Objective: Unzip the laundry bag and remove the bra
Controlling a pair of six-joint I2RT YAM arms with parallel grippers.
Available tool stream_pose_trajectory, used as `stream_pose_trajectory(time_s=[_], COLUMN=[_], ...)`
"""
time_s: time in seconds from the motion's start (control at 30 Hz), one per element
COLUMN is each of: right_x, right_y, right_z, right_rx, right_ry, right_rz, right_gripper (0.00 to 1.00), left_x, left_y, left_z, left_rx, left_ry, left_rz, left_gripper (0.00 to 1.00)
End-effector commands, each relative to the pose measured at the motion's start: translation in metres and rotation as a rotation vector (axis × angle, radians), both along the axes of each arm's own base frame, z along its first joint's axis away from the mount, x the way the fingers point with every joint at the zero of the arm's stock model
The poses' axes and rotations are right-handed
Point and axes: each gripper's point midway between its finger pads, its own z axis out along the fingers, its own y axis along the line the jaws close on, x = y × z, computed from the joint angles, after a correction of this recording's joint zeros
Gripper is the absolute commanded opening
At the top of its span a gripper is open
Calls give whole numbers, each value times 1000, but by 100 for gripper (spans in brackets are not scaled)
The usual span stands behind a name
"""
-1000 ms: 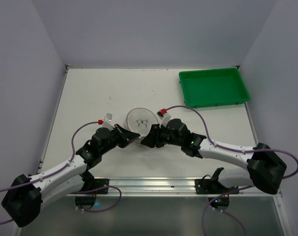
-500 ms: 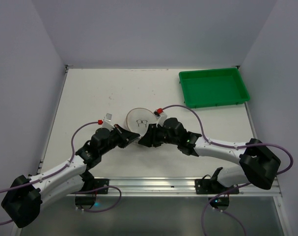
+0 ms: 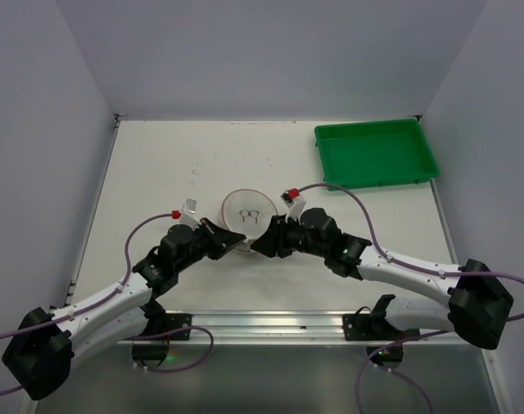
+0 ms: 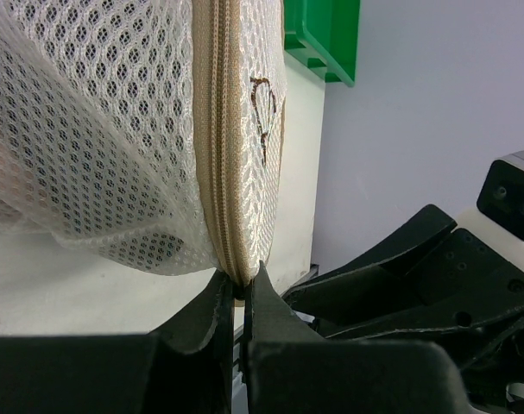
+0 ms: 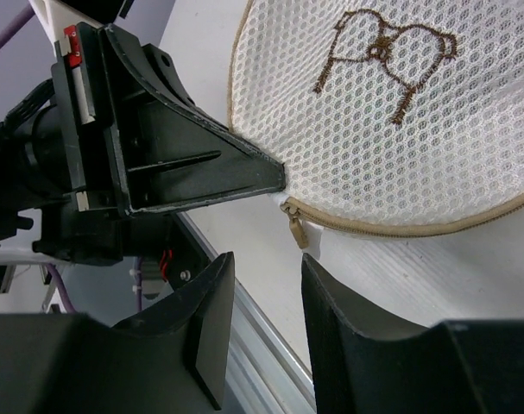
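There is one white table (image 3: pixel 175 164), one round cream-white mesh laundry bag (image 3: pixel 249 210) with one dark bra pictogram (image 5: pixel 384 53) and one tan zipper pull (image 5: pixel 294 231), one green rectangular plastic tray (image 3: pixel 375 153), and two black two-finger hands, the left hand (image 4: pixel 242 289) and the right hand (image 5: pixel 268 276).

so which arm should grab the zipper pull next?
Right. The right gripper is open, facing the zipper pull; the left gripper is shut on the seam of the laundry bag.

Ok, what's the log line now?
left gripper: shut on round cream mesh laundry bag | right gripper: open, facing tan zipper pull | zip closed
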Motion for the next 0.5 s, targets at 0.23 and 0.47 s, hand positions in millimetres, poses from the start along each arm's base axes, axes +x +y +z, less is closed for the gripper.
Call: stream_pose_trajectory(time_s=[0.23, 0.47], right_x=[11, 15], right_y=[23, 32], right_z=[0, -1], right_rx=[13, 16], right_ry=[-6, -27], right_rz=[26, 48], right_gripper=[35, 32], left_x=[3, 3], left_y=[-2, -2], left_z=[11, 9], left_rx=[-23, -21], left_ry=[-37, -32], left_rz=[5, 4], left_gripper=[0, 0])
